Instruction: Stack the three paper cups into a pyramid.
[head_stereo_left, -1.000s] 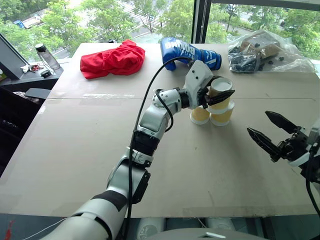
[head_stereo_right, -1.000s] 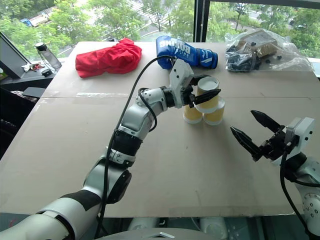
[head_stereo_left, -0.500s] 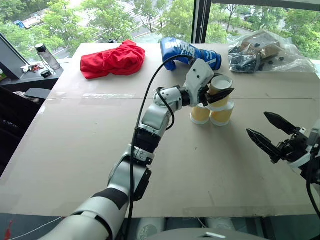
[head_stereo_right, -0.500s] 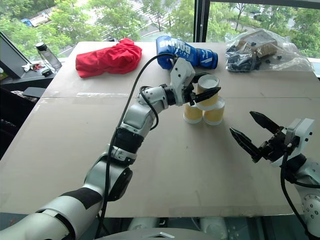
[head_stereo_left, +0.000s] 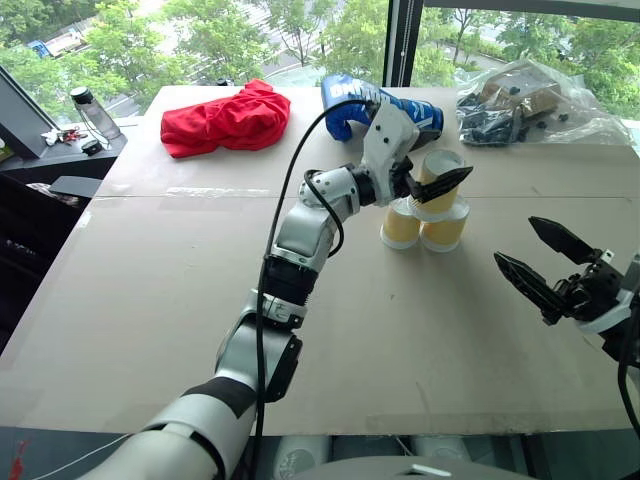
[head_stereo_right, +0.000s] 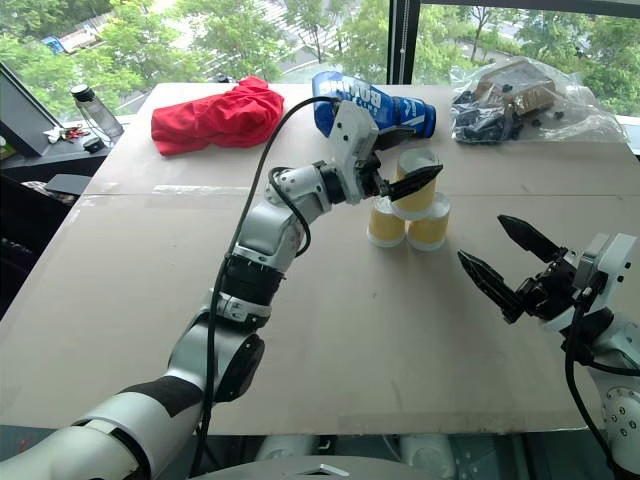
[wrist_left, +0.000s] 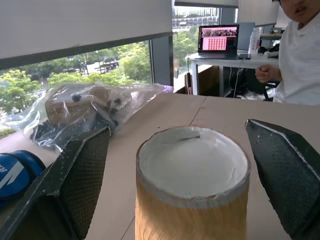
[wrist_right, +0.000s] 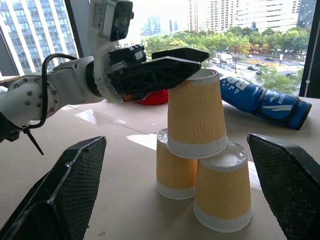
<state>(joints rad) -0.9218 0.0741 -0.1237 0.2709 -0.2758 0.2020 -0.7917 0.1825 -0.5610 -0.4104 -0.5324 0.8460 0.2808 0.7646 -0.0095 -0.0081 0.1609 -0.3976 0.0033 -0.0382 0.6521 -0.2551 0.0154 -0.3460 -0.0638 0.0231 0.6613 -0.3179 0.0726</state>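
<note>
**Mia:** Looking at the three paper cups (wrist_right: 197, 167), do you think they are heavy?

**Ben:** No, I think they are very light and thin. A small bump could knock them over. A hard squeeze would probably crush the sides.

**Mia:** Where are they now?

**Ben:** Two stand upside down, touching side by side, on the table (head_stereo_left: 150, 300). The top cup (wrist_right: 196, 115) sits upside down on both of them. So the pyramid (head_stereo_left: 428, 205) looks built.

**Mia:** Is the left gripper (head_stereo_left: 432, 182) holding the top cup?

**Ben:** No. Its fingers are spread apart, one on each side of the cup near its top. I see gaps on both sides in the left wrist view.

**Mia:** And the right gripper (head_stereo_left: 540, 262)?

**Ben:** Its fingers are wide apart too, with nothing in them. It hangs well away from the cups.

**Mia:** Where would you hold a cup?

**Ben:** Gently around the middle of its side.

**Mia:** What else is there?

**Ben:** The table is flat brown board. A red cloth (head_stereo_left: 225, 118), a blue boxing glove (head_stereo_left: 385, 102) and a plastic bag (head_stereo_left: 525, 100) lie at the far edge by big windows. A person (wrist_left: 297, 55) stands nearby.
</note>
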